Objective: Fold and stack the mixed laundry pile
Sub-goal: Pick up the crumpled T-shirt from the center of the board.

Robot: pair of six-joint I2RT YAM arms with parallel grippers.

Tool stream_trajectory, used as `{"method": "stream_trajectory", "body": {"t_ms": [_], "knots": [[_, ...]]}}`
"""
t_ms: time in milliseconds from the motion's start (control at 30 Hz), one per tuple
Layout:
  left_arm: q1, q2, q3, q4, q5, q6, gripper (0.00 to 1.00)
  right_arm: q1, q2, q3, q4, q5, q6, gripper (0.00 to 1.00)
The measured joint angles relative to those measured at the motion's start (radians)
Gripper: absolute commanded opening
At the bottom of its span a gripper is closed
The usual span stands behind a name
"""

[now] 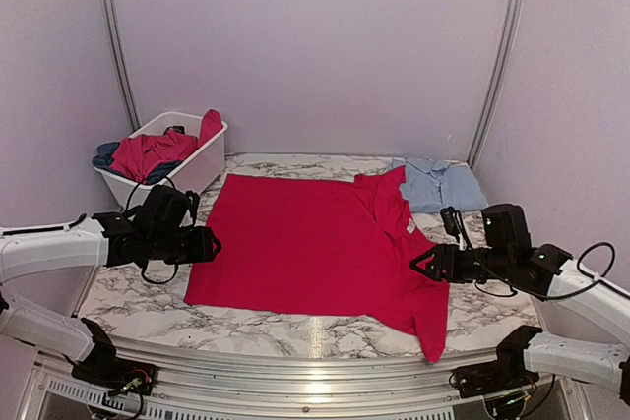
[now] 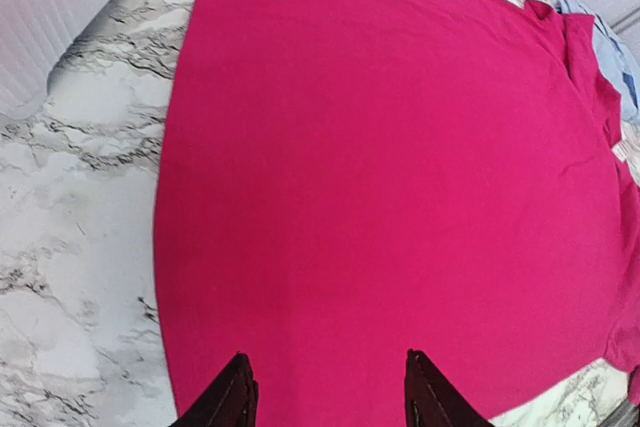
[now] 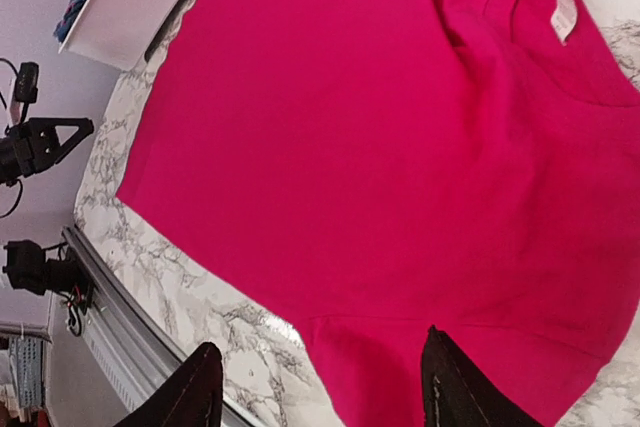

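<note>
Left gripper (image 2: pixel 326 359): jaws apart with nothing between them, low over the left edge of the red T-shirt (image 1: pixel 305 238); the wrist view shows only red cloth in the gap, and the fingertips do not touch it.
White basket (image 1: pixel 204 166): at the far left corner of the marble table (image 1: pixel 128 294), behind the left arm and just beside the T-shirt's far left corner.
Basket contents: a red garment (image 1: pixel 148 152) heaped on top and draped up over the far rim, with dark blue cloth (image 1: pixel 106 153) showing at the left side under it.
Red T-shirt: spread flat across the middle of the table, collar toward the right, body running left.
Sleeve (image 1: pixel 429 327): the near one lies at the front right and reaches down toward the table's near edge.
Neck label (image 3: pixel 563 11): a small white tag inside the collar, facing up.
Light blue shirt (image 1: pixel 439 184): folded at the far right corner, touching the T-shirt's far shoulder.
Right gripper (image 3: pixel 318 339): fingers spread wide and holding nothing, over the T-shirt's right side, between the collar and the near sleeve.
</note>
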Motion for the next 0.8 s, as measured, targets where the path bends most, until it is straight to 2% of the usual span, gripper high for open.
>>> {"method": "stream_trajectory", "body": {"t_ms": [100,200,400,600,800], "knots": [[-0.102,-0.032,-0.043,-0.021,0.000,-0.047,0.50,0.148,-0.013,0.006,-0.071,0.061,0.041,0.62],[-0.165,-0.005,-0.089,-0.061,-0.002,-0.087,0.51,0.274,0.042,0.023,-0.144,0.149,0.056,0.63],[-0.174,0.006,-0.122,-0.116,-0.012,-0.133,0.52,0.469,0.116,0.056,-0.305,0.287,0.097,0.69],[-0.175,-0.040,-0.154,-0.152,-0.026,-0.162,0.52,0.524,0.063,0.071,-0.447,0.415,0.152,0.70],[-0.181,-0.048,-0.158,-0.208,-0.086,-0.217,0.53,0.551,0.158,0.071,-0.489,0.496,0.190,0.70]]}}
